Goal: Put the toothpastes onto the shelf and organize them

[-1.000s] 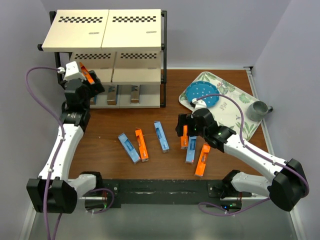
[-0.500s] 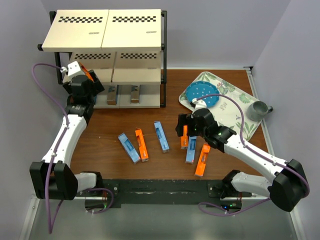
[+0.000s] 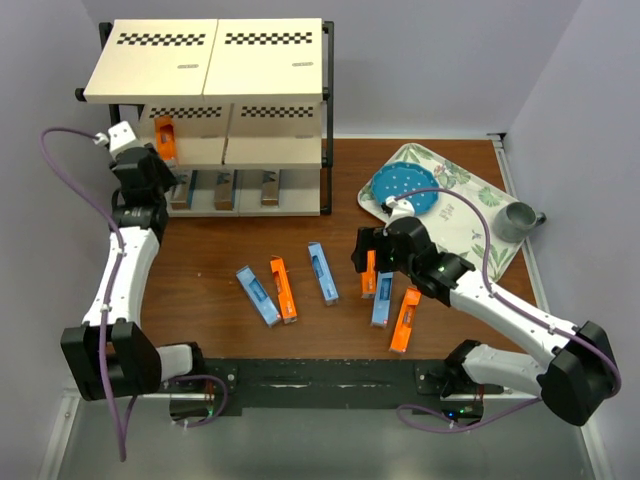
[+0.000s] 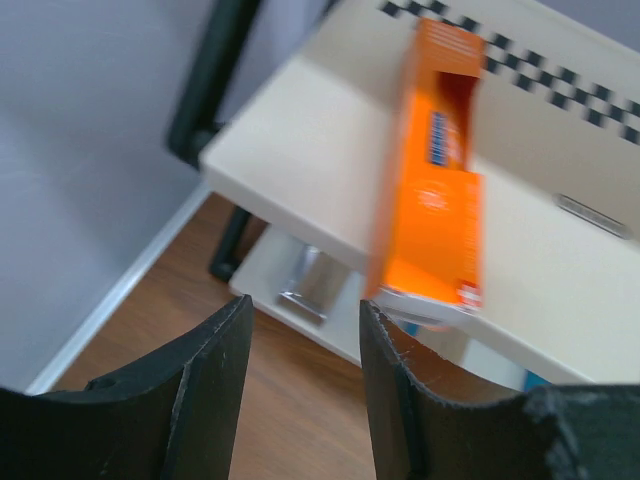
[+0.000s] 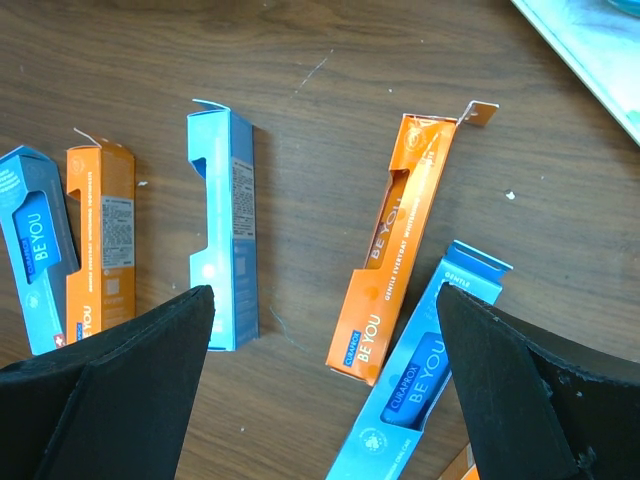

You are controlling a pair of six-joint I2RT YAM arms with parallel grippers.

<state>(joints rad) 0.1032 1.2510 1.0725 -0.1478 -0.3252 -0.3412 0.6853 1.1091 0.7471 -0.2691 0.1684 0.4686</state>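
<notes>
The shelf (image 3: 210,70) stands at the back left. An orange toothpaste (image 3: 165,138) lies on its middle board, seen close in the left wrist view as an orange carton (image 4: 430,190) on the cream board (image 4: 300,160). My left gripper (image 3: 145,165) hangs just left of it, open and narrow, with nothing between its fingers (image 4: 215,370). Silver toothpastes (image 3: 222,190) lie on the bottom board. Several orange and light blue toothpastes (image 3: 284,290) lie on the table. My right gripper (image 3: 370,258) hovers wide open over an orange carton (image 5: 395,245) and a light blue one (image 5: 222,240).
A floral tray (image 3: 470,225) with a blue plate (image 3: 405,190) sits at the back right, and a grey mug (image 3: 515,220) stands on the tray's right end. The left wall runs close beside the left arm.
The left gripper has let go of the orange toothpaste on the shelf's middle board, drawn back to the left and narrowed its jaws. The right arm has not moved.
</notes>
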